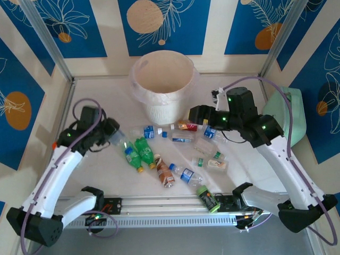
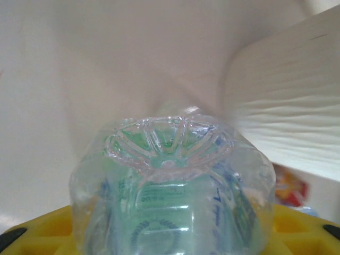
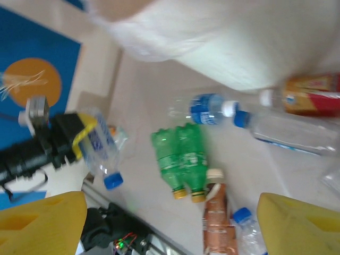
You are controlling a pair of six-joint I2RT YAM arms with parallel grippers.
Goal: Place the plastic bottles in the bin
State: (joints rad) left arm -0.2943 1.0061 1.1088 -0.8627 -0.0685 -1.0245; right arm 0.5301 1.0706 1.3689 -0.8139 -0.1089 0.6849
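Note:
My left gripper [image 1: 112,136] is shut on a clear plastic bottle [image 2: 172,186] with a blue label and blue cap, lifted off the table left of the bin [image 1: 162,85]. The right wrist view shows that held bottle [image 3: 101,146] hanging cap-down. The bin is round, cream-white and bag-lined, and its ribbed wall [image 2: 287,122] rises at the right of the left wrist view. Several bottles lie in front of it: two green ones [image 1: 139,152], a brown one [image 1: 165,173], and clear ones with blue [image 1: 187,175] or red [image 1: 187,126] labels. My right gripper [image 1: 197,114] hovers open over them, nothing between its yellow fingers [image 3: 42,223].
A mint-green rounded case [image 1: 287,117] stands at the right wall behind the right arm. A dark bottle with a green cap [image 1: 208,198] lies against the metal rail [image 1: 159,204] at the near edge. Walls close in the table at the back and sides.

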